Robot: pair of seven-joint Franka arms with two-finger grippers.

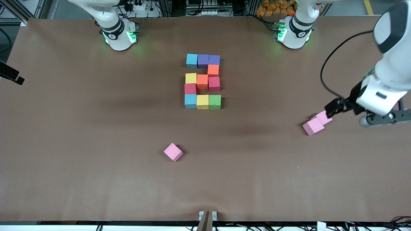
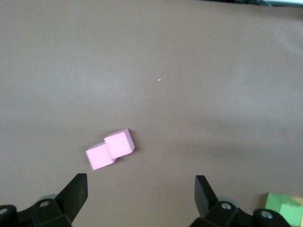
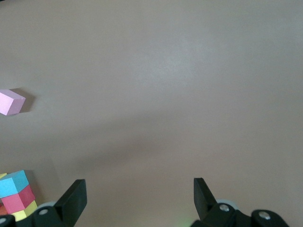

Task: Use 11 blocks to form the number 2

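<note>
A: Front view. The blocks [image 1: 203,81] sit mid-table, nearer the bases than the front camera: eleven matte cubes, edges touching, reading as a 2. Looks finished. Left gripper [image 1: 334,107] hangs over the pair of pink cubes [image 1: 317,122] at the left arm's end of the table. Right gripper is partly visible at the left edge.

B: Risk?

A: My guess: an arm sweeping low across the middle nudges a block and breaks the digit. Foam's light, slides easily.

B: Left wrist view?

A: Left gripper [image 2: 141,191] open, nothing between the fingers, pink pair [image 2: 111,149] below, side by side. Green block [image 2: 285,208] at the corner.

B: Right wrist view?

A: Right gripper [image 3: 140,195] open, empty, over bare table. Lone pink cube [image 3: 11,102] well apart; blue, red, yellow blocks at the edge.
</note>
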